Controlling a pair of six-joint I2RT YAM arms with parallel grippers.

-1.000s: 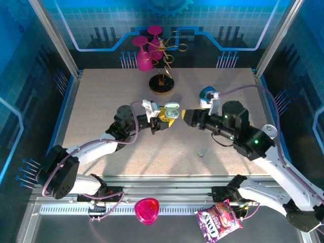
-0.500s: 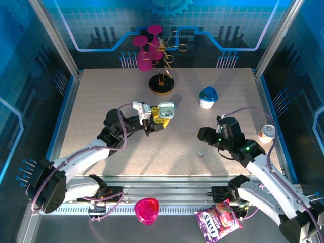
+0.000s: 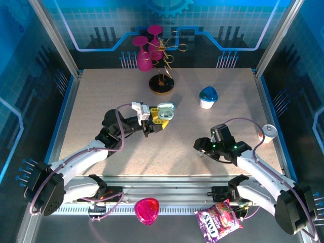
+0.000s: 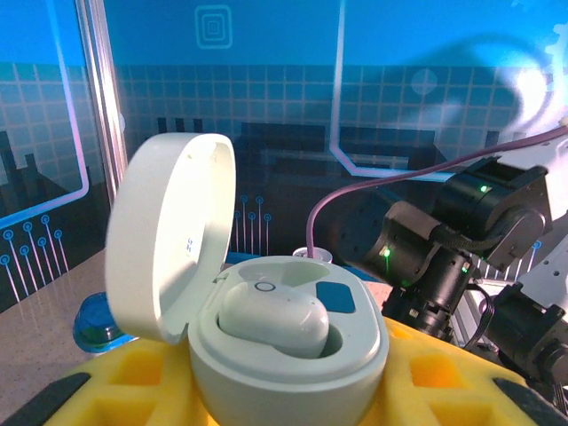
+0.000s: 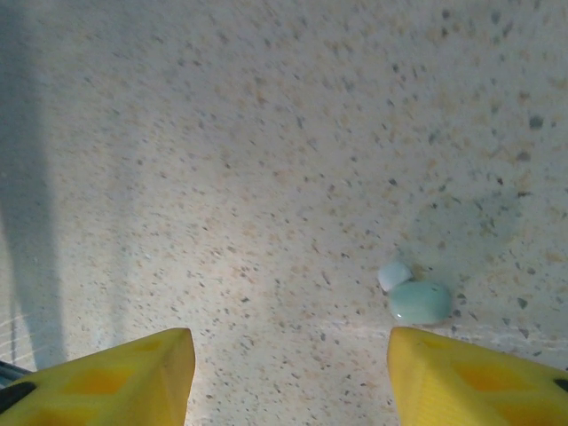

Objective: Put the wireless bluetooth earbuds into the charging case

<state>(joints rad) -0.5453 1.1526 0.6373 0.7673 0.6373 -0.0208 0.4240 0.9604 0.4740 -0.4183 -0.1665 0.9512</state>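
Pale earbud near parted right claw, left claw clamping case (lid open)

Pale aqua earbud against the speckled beige table — the charging case off-white, its seated bud the same. Yellow fingers, magenta goblets, blue walls gridded in pale lines.

Robot lab enclosure, aluminium frame, blue circuit-print walls, speckled tabletop
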